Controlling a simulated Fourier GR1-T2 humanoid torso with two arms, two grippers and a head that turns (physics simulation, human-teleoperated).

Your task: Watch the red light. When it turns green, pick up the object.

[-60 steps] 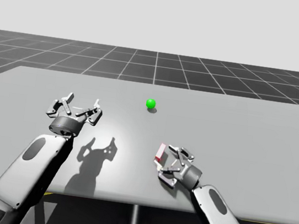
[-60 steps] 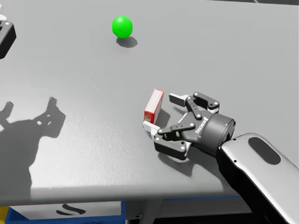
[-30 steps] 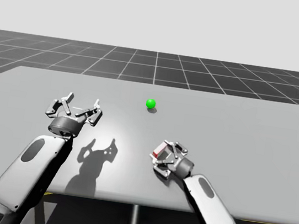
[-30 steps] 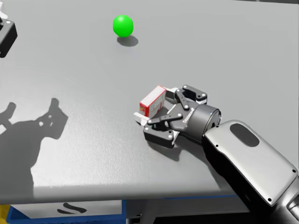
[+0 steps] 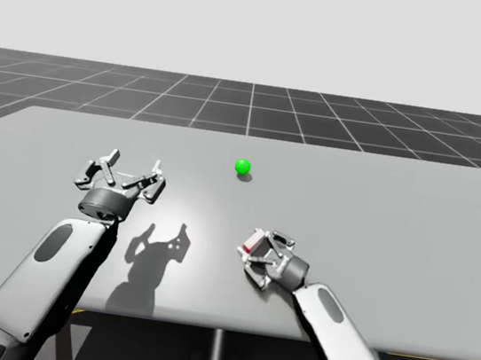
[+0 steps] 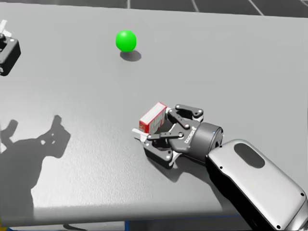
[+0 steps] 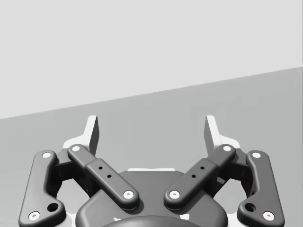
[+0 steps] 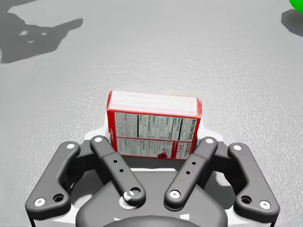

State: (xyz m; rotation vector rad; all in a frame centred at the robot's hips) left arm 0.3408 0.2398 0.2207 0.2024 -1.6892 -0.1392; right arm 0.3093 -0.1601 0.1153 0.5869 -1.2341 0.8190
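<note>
Grey tabletop (image 5: 397, 211), dark gridded floor beyond. Green light (image 5: 242, 166): far side, centre. Red box (image 8: 154, 124): tilted, low over the tabletop, clamped between both fingers of the robot's right gripper (image 6: 156, 126). Left gripper (image 7: 151, 132): fingers spread, well apart from the box.

Not a single word or number can be read. The box (image 8: 154, 124) carries print. In the right wrist view, its white face towards the camera bears a black-ruled table of fine lines, with a small red mark at the end nearest the palm. The pale panel above that face has faint grey lines. All of it is too small to make out. In the head view, a short line of white lettering runs along a dark link of my right gripper (image 6: 154, 123), also illegible.
</note>
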